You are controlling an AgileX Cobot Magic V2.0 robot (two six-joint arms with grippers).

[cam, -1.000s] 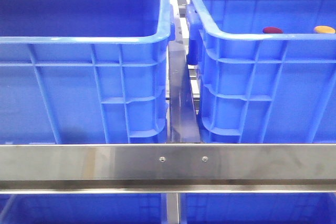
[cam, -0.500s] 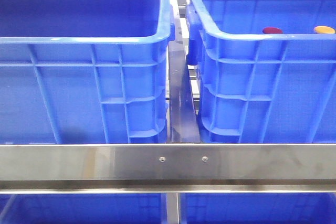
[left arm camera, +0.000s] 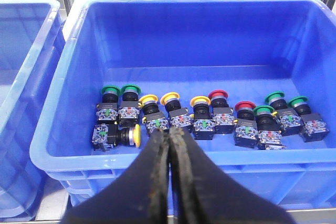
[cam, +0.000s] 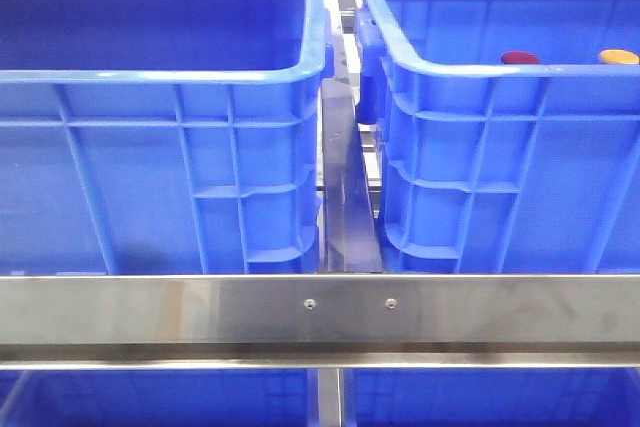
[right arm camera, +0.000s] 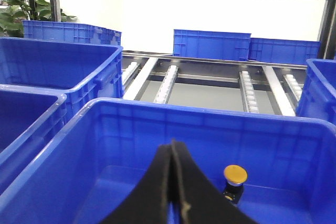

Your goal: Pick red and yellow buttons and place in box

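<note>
In the front view a dark red button (cam: 519, 57) and a yellow button (cam: 618, 56) show just over the rim of the right blue box (cam: 500, 72). The left blue box (cam: 150, 75) hides its floor. Neither gripper appears there. My left gripper (left arm camera: 169, 131) is shut and empty, above the near rim of a box (left arm camera: 52, 148) holding a row of yellow (left arm camera: 170, 97), red (left arm camera: 218, 95) and green (left arm camera: 110, 89) push buttons. My right gripper (right arm camera: 173, 142) is shut and empty over a box (right arm camera: 210, 114) where one yellow button (right arm camera: 235, 174) stands upright.
A steel rail (cam: 200, 312) crosses in front of both boxes, and a metal divider (cam: 345, 197) runs between them. More blue crates (left arm camera: 21, 77) flank the left one. Roller tracks (right arm camera: 168, 82) and further crates (right arm camera: 210, 45) lie beyond the right box.
</note>
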